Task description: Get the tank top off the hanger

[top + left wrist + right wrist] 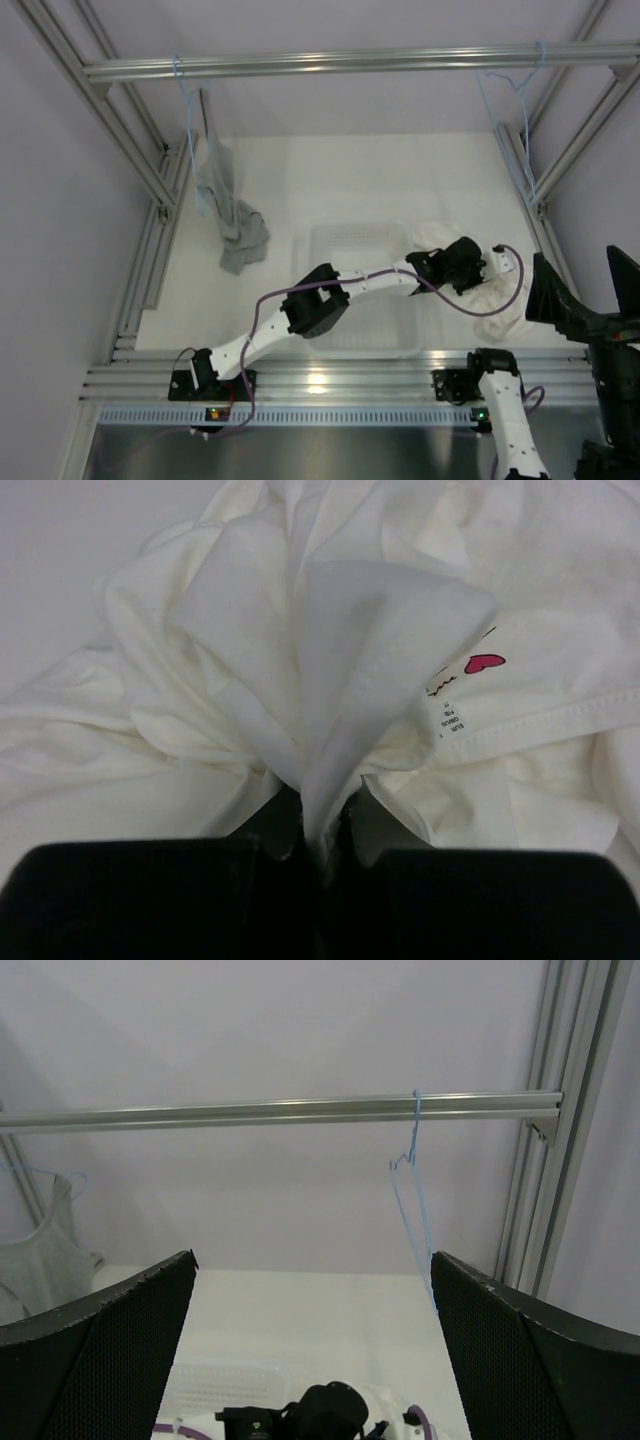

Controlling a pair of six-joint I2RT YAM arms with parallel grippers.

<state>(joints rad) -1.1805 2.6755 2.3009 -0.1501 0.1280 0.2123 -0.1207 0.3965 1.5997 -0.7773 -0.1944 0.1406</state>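
Note:
The white tank top (492,300) lies crumpled on the table right of the basket; it fills the left wrist view (330,650), with a small label and a pink heart print. My left gripper (322,825) is shut on a fold of it. In the top view my left gripper (478,268) sits over the heap. The blue wire hanger (515,95) hangs bare on the rail at the right, also in the right wrist view (412,1210). My right gripper (312,1290) is open and empty, raised at the right edge (580,290).
A clear plastic basket (350,245) stands mid-table under my left arm. A smaller grey garment (225,205) hangs from a second blue hanger at the left of the rail (360,62). Aluminium frame posts run along both sides.

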